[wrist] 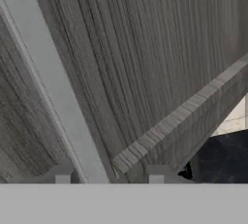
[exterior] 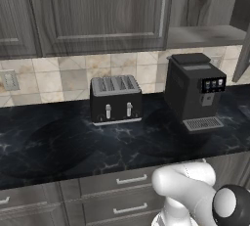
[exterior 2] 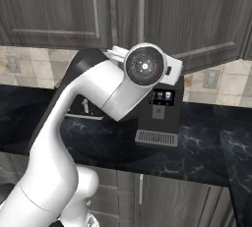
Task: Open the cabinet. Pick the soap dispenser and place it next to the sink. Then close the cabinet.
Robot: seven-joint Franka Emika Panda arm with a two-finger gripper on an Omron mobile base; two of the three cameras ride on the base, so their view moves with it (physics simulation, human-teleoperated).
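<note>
From the left base camera I see the tall dark grey-brown wood-grain cabinet [exterior: 97, 14] above the black marbled stone counter [exterior: 73, 146], its right door swung out so a bare shelf shows at the upper right; below sit a black and silver four-slot toaster [exterior: 115, 100] and a black box-shaped coffee machine [exterior: 195, 90]. I can't spot a soap dispenser on that shelf or a sink anywhere. The right base camera has my white arm reaching up in front of the coffee machine towards a door whose long vertical silver bar handle [exterior 2: 140, 10] stands above the wrist. The hand camera (rolled well over) looks flat onto the door panel, and the bar runs down between the two small light grey finger tips of the gripper [wrist: 109, 174]: one tip on each side, the jaws only partly apart, and I cannot tell whether they press on the bar. I judge I am on the opening step. Next I would confirm a firm hold, then pull outwards along the hinge arc.
</note>
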